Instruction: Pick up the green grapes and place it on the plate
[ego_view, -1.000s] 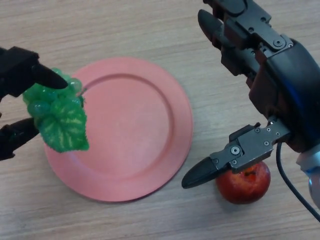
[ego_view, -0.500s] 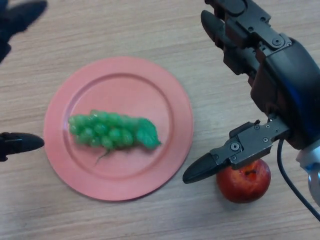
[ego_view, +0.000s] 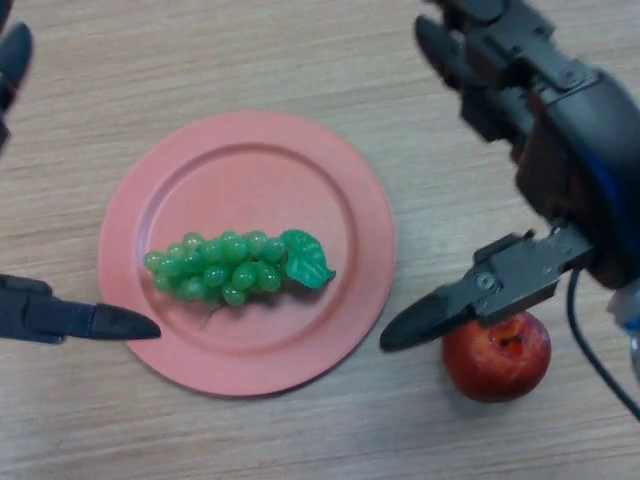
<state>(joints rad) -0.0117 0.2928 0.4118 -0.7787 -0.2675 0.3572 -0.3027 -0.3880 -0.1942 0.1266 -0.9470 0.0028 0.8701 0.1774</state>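
The green grapes (ego_view: 228, 267) lie on their side in the middle of the pink plate (ego_view: 330, 180), with the leaf pointing right. My left hand (ego_view: 60, 320) shows at the left edge, open. One finger reaches over the plate's lower left rim and another sits at the top left corner, both clear of the grapes. Over the table to the right of the plate, my right hand (ego_view: 560, 150) hangs open and holds nothing.
A red apple (ego_view: 497, 356) rests on the wooden table just right of the plate, under the right hand's thumb (ego_view: 455, 305).
One second ago the left hand held the grapes over the plate's left rim. It let go, the grapes dropped onto the plate and settled, and the left hand spread apart.
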